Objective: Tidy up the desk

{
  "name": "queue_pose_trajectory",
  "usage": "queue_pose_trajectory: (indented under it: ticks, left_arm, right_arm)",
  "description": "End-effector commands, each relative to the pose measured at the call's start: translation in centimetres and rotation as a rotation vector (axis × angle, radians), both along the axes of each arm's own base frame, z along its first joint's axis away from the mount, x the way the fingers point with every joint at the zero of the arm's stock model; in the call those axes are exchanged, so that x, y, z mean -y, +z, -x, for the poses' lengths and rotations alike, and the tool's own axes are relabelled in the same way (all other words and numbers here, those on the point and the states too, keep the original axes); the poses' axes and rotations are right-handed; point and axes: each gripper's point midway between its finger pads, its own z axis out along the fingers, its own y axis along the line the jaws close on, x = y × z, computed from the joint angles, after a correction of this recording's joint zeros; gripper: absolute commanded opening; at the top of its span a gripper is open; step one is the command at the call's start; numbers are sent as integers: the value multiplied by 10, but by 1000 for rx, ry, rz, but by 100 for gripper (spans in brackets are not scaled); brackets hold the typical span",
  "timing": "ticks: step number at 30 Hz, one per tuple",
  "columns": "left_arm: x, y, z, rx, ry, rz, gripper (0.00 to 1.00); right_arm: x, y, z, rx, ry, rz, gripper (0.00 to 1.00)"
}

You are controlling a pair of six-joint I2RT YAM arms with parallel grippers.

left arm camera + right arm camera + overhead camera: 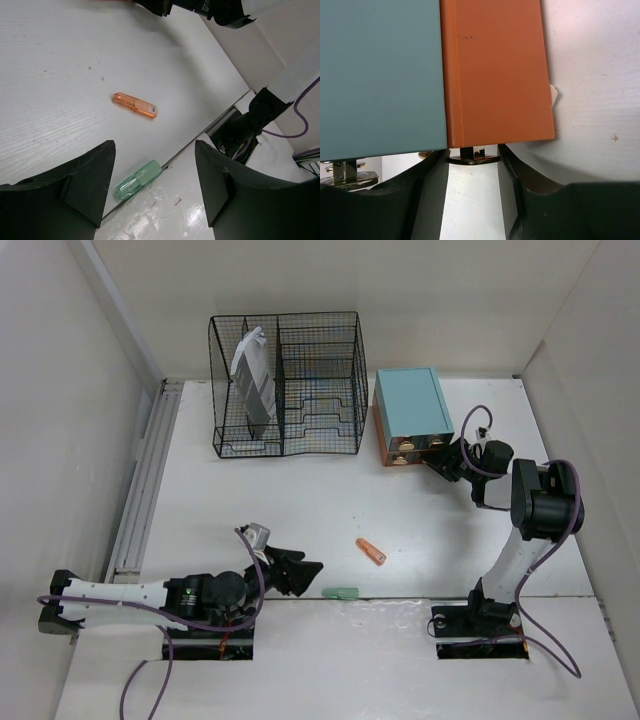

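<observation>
The white desk (300,510) holds an orange USB stick (371,551) in the middle and a green USB stick (340,592) at its front edge. In the left wrist view the green stick (137,180) lies just below and between the fingers of my open, empty left gripper (154,150), and the orange stick (135,105) lies farther out. My left gripper (305,575) is raised over the front edge. My right gripper (440,458) is at the front of the teal-topped drawer box (412,405). Its jaws hold the metal handle (473,156) of the orange drawer (495,70).
A black wire rack (290,380) stands at the back with a grey-and-white flat item (255,380) upright in its left section. White walls border the desk on three sides. A seam runs along the front edge beside the arm bases.
</observation>
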Motion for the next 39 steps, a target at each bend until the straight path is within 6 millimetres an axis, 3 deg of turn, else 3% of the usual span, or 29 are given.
queue_pose_trajectory:
  ticks: [1, 7, 15, 25, 30, 32, 35, 38, 39]
  left_arm:
    - [2, 24, -1, 14, 8, 60, 61]
    - [1, 21, -1, 14, 8, 50, 61]
    - [0, 26, -1, 14, 8, 70, 61]
    - [0, 27, -2, 21, 7, 73, 61]
    - [2, 26, -2, 28, 6, 59, 61]
    - [2, 26, -2, 28, 6, 59, 61]
    - [3, 26, 0, 27, -3, 59, 61]
    - [3, 28, 0, 27, -3, 68, 61]
    - [3, 27, -1, 35, -3, 61, 61]
  right_arm:
    - [7, 28, -18, 139, -13, 16, 33]
    - [6, 24, -7, 120, 18, 32, 33]
    - [-2, 2, 43, 20, 122, 33, 33]
    - [-2, -9, 80, -82, 210, 108, 35]
    - [6, -14, 88, -104, 204, 112, 56]
    - [2, -10, 90, -84, 243, 106, 70]
    - [-1, 2, 91, -63, 264, 103, 77]
    - [-6, 10, 101, -58, 299, 94, 79]
    - [-9, 23, 103, -18, 329, 93, 79]
